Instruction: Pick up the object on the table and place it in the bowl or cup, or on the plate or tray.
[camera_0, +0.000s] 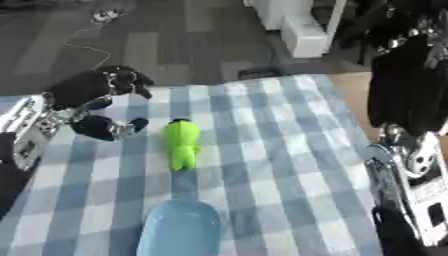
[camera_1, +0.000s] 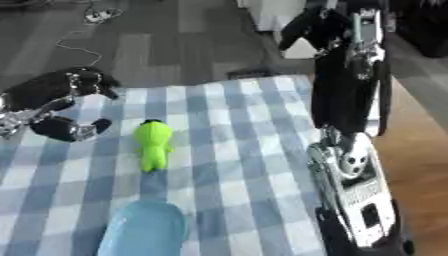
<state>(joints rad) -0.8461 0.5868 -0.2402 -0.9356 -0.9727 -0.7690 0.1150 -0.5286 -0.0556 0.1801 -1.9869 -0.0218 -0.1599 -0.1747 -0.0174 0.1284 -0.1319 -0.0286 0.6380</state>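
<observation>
In the left eye view the reach is under way: the left hand (camera_0: 105, 107) sits at centre left, fingers spread and holding nothing, just beside the green toy (camera_0: 182, 142) lying mid-frame. Next it must close around the toy and carry it down to the blue plate (camera_0: 181, 230).

In the right eye view the right arm (camera_1: 350, 100) hangs folded at the right; I cannot tell how its fingers stand.

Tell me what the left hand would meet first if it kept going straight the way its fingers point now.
Probably the green toy. The left hand sits at the table's left edge with its fingers spread toward the toy, nothing between them. Depth is unclear, so it might pass just above it.
</observation>
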